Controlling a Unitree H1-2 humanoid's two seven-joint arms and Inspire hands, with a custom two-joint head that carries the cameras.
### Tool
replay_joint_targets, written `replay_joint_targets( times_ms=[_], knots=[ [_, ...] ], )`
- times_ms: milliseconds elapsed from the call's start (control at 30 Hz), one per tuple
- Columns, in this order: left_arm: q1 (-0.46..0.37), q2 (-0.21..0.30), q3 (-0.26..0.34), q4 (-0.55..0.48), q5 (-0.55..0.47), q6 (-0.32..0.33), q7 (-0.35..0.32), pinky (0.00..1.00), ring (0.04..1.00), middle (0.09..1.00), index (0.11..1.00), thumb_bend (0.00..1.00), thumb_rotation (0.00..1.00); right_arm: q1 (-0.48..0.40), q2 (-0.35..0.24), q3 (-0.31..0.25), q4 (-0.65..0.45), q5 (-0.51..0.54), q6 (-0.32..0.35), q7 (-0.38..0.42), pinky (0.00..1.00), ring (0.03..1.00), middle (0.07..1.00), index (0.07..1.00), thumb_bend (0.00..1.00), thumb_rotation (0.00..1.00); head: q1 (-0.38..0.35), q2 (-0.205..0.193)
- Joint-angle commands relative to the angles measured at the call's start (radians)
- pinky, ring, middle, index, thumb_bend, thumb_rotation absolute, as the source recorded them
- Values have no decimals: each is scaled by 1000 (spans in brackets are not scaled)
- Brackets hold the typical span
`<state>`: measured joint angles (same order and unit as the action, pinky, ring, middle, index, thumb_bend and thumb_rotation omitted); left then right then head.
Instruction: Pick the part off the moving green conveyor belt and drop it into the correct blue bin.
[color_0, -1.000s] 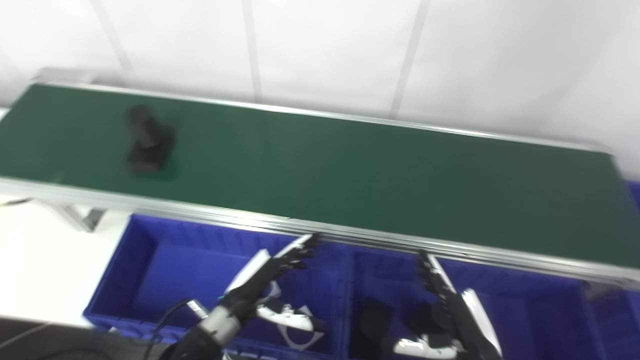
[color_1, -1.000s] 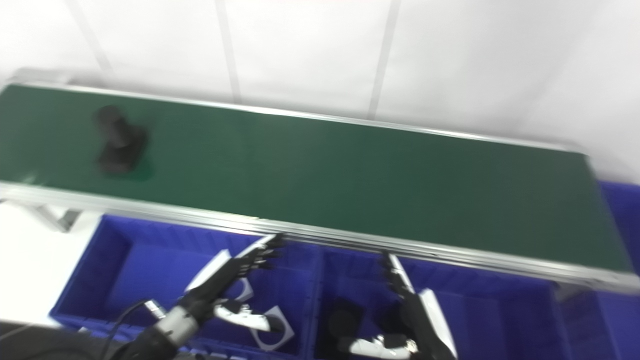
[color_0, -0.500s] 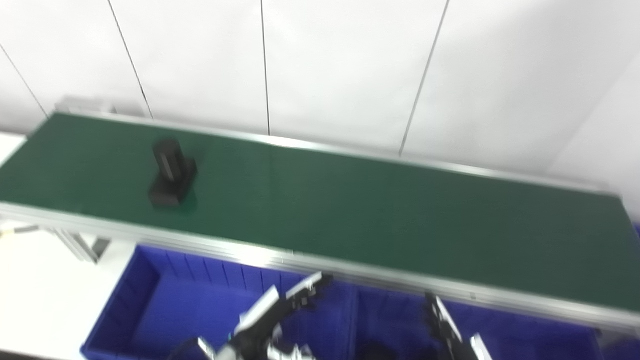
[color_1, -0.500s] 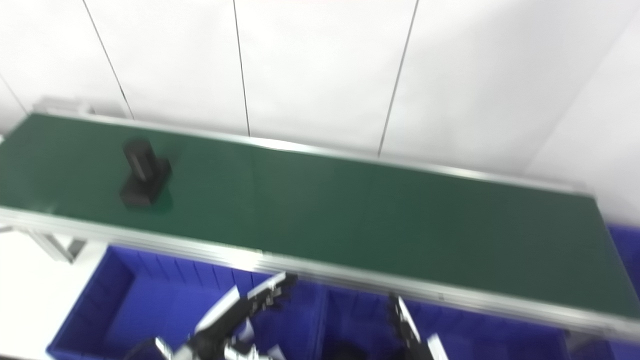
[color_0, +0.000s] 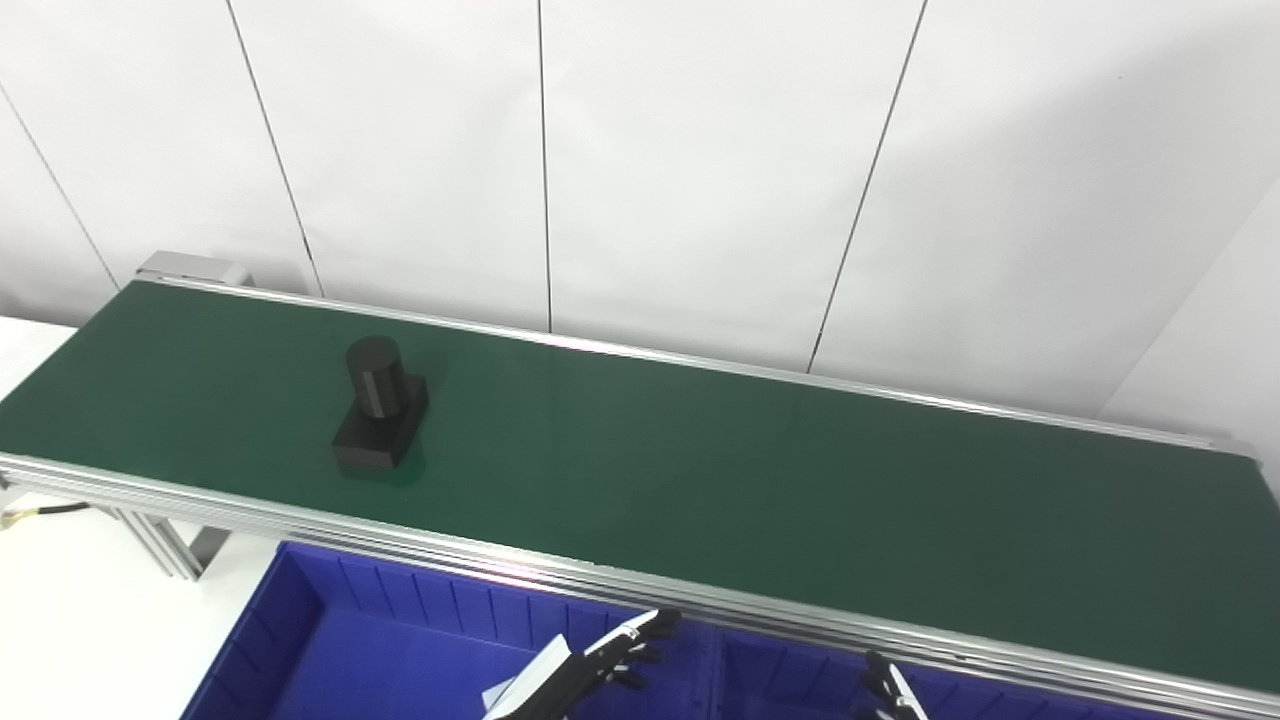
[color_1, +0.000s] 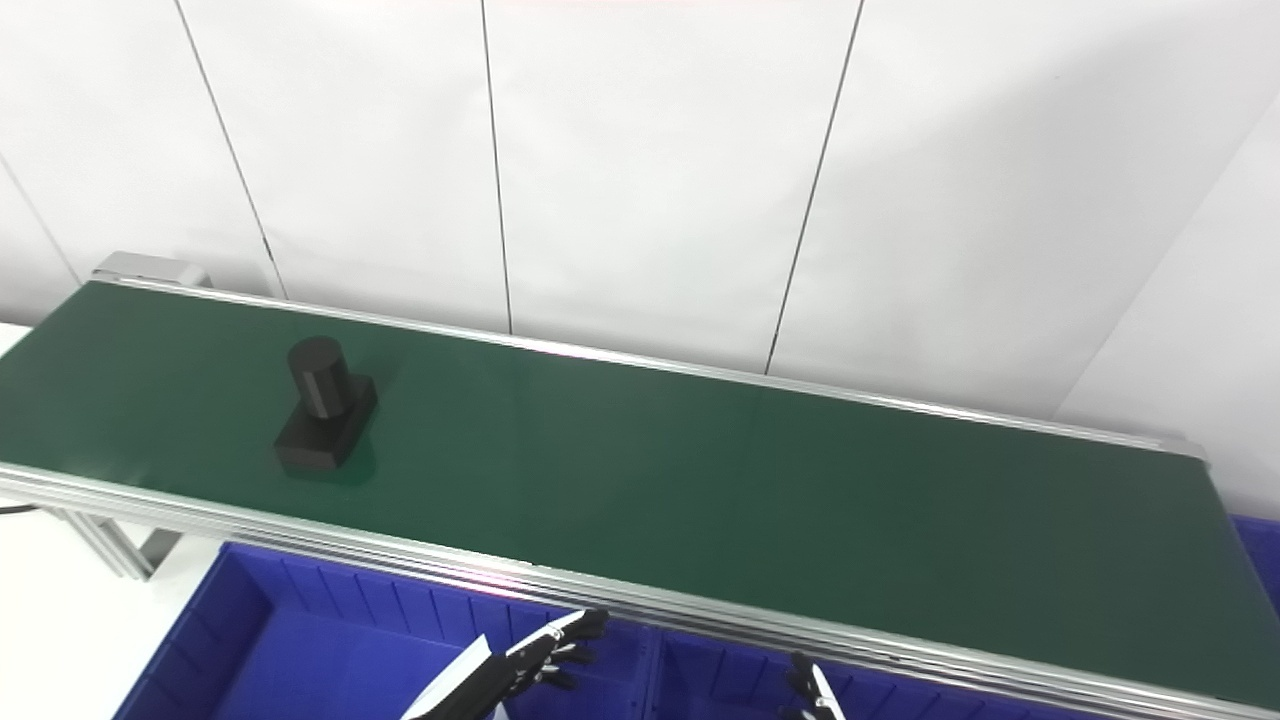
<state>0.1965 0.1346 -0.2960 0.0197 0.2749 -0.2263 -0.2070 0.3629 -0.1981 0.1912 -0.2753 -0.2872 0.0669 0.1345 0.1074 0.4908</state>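
Observation:
A black part (color_0: 379, 405), an upright cylinder on a rectangular base, sits on the green conveyor belt (color_0: 700, 480) toward its left end; it also shows in the right eye view (color_1: 324, 405). My left hand (color_0: 590, 672) shows only at the bottom edge, fingers stretched out and apart, holding nothing, over a blue bin (color_0: 400, 640) below the belt. Only the fingertips of my right hand (color_0: 888, 692) show at the bottom edge, right of centre. Both hands are well below and right of the part.
The belt has aluminium side rails (color_0: 500, 565) and a metal leg (color_0: 165, 540) at the left. A second blue bin (color_0: 790, 675) lies right of the first. A white panelled wall (color_0: 640, 150) stands behind. A white table surface (color_0: 80, 620) is at the lower left.
The camera has tilted upward, so the bins and both hands have slid mostly out of the bottom of the picture. The black part has travelled a little to the right along the belt.

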Motion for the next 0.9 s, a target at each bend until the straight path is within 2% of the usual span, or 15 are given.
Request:
replay_joint_targets(
  times_ms=[0,133,367,567,867],
  knots=[
    [-18,3,1,-24,1,-30,14,765,858,919,926,872,232,-3,1,-5,-26,11,-53,-12,895,930,953,996,806,0,-7,17],
    [-14,9,2,-43,2,-15,7,773,868,929,933,863,233,-1,1,-3,-47,8,-37,-5,887,934,953,1000,798,0,-16,25],
    [-14,6,0,-36,-10,-33,9,798,871,923,933,853,200,-1,1,-6,-36,13,-63,-15,871,923,942,995,806,0,2,20],
    [-9,1,-4,-46,2,-9,9,792,876,933,942,853,219,3,-4,-12,-31,33,-75,-13,895,935,939,1000,799,0,12,15],
    [-16,-14,-4,-20,-2,-27,20,770,859,915,923,861,233,2,-8,-24,-14,57,-90,-14,905,928,944,1000,791,0,28,0]
  ],
)
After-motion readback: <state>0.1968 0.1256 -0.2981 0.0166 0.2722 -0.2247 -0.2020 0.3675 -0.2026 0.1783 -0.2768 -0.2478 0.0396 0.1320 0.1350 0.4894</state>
